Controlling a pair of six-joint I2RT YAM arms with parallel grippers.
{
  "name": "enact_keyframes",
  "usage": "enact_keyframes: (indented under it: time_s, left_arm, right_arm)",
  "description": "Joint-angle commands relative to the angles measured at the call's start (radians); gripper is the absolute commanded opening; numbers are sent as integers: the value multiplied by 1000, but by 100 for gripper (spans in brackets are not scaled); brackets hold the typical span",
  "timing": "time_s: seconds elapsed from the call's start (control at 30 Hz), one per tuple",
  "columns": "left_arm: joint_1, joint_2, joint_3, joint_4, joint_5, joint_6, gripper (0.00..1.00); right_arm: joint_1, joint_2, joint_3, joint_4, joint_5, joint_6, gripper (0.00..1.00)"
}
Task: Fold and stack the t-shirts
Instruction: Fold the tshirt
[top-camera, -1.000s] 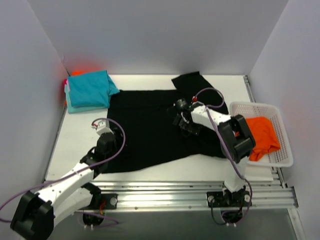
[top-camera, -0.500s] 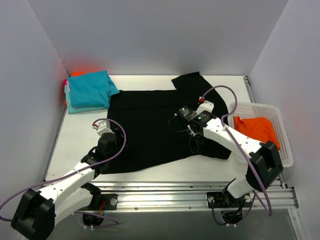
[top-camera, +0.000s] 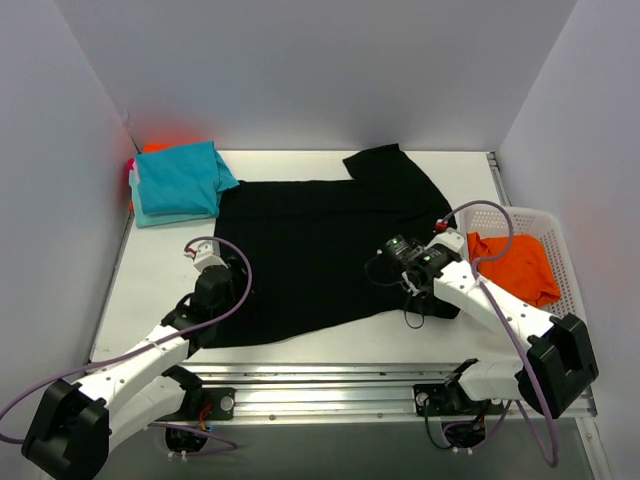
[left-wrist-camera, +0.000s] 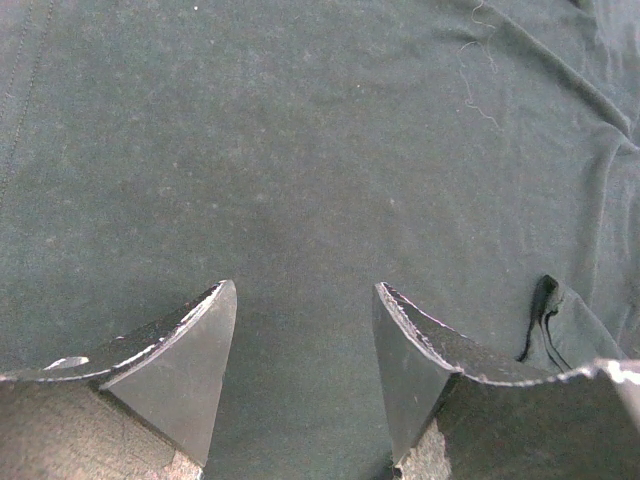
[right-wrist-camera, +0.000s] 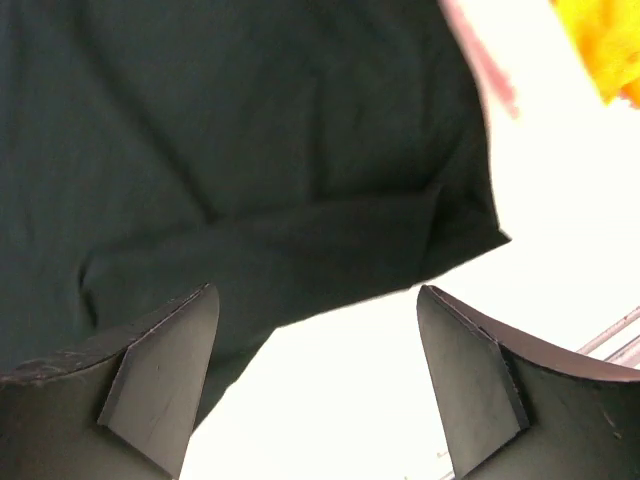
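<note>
A large black t-shirt (top-camera: 300, 240) lies spread flat in the middle of the table. My left gripper (top-camera: 232, 272) is open just above its near left part; the left wrist view shows only black cloth (left-wrist-camera: 300, 150) between the jaws of the left gripper (left-wrist-camera: 305, 300). My right gripper (top-camera: 400, 280) is open and empty over the shirt's near right edge; in the right wrist view the right gripper (right-wrist-camera: 315, 300) frames the hem of the black t-shirt (right-wrist-camera: 250, 150) and bare table. Folded teal t-shirts (top-camera: 178, 180) are stacked at the far left. An orange t-shirt (top-camera: 515, 265) lies in the basket.
A white lattice basket (top-camera: 572, 300) stands at the right edge of the table. Pink and orange cloth edges (top-camera: 140, 155) show under the teal stack. White walls close in the left, back and right. A metal rail (top-camera: 350, 385) runs along the near edge.
My right arm has swung from the middle of the black t-shirt toward its near right edge, the elbow moving out to the right. The left arm and the shirts have not moved.
</note>
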Motion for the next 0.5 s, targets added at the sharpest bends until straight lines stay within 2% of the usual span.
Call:
enact_keyframes:
  time_s: [0.0, 0.2, 0.47]
  left_arm:
    - [8, 12, 3, 48, -8, 16, 66]
    - [14, 25, 3, 61, -4, 18, 66]
    - [28, 53, -1, 84, 9, 18, 66]
  right_arm:
    - [-115, -58, -45, 39, 16, -30, 76]
    - [-221, -16, -107, 134, -67, -114, 75]
    - [-238, 14, -176, 205, -126, -113, 74]
